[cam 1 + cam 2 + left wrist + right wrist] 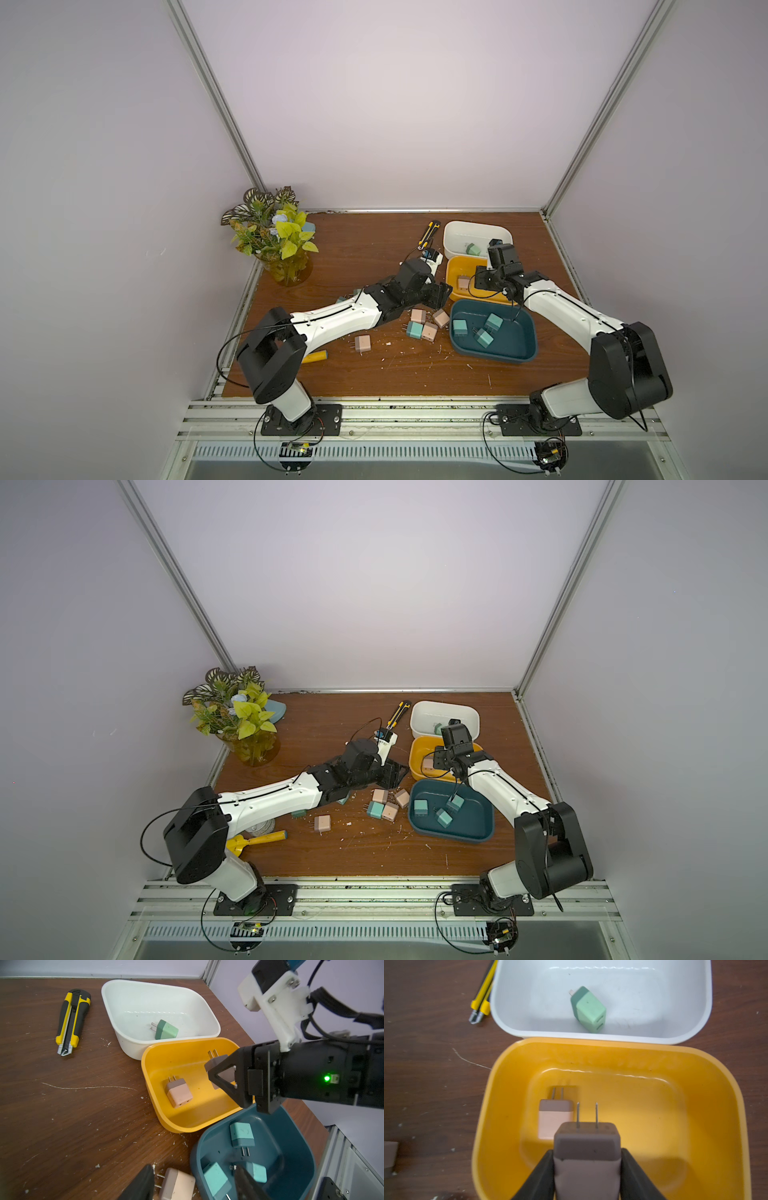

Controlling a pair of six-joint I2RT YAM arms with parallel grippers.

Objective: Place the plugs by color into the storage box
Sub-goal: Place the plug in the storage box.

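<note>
The right gripper is closed on a pink plug, both fingers against its sides and the prongs pointing ahead. It hangs over the yellow bin, likely to drop the plug beside the second pink plug lying below. Beyond this gripper, the white bin holds one mint green plug. On the near side, the teal bin holds three teal plugs. The left gripper stands partly open and empty above loose plugs on the table.

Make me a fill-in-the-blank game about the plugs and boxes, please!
The lone plug in the white box is ____.
The right fingers hold a raised plug over the middle box, which is ____.
The teal box holds ____ plugs.
Missing words: green, yellow, three.
</note>
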